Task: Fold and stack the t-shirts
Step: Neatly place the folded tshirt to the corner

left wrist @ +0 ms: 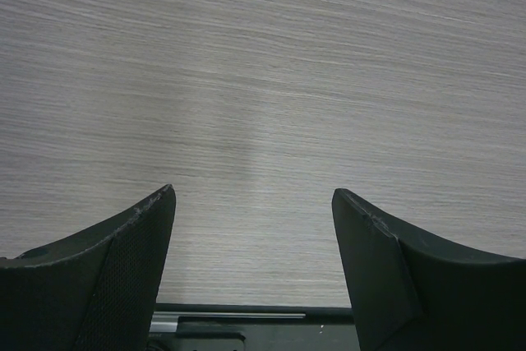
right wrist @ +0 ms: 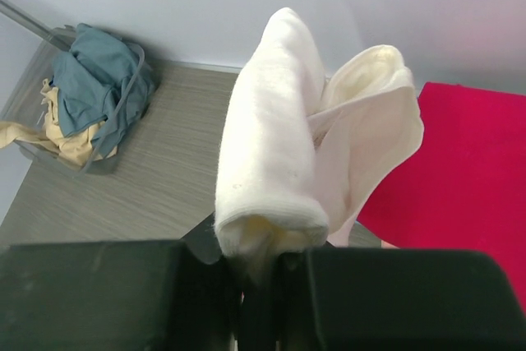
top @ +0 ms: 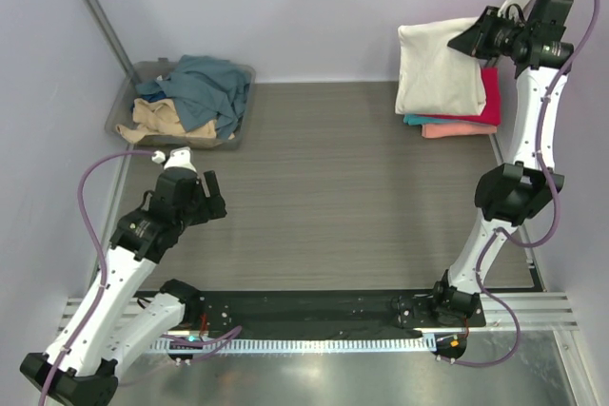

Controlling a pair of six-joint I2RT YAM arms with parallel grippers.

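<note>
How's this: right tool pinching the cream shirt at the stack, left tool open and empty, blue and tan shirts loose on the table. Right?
Wrong on one point: the blue shirt and tan shirt lie in the clear bin, not on the table; the top external view shows it. The right tool, cream shirt, stack and left tool are as you said.

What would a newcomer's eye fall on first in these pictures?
First, the cream shirt bunched in the shut right gripper at the far right of the table, over a stack topped by a red shirt. Next, the clear bin at the far left, heaped with a blue shirt and a tan shirt, while the left gripper hangs open over bare wood.
</note>
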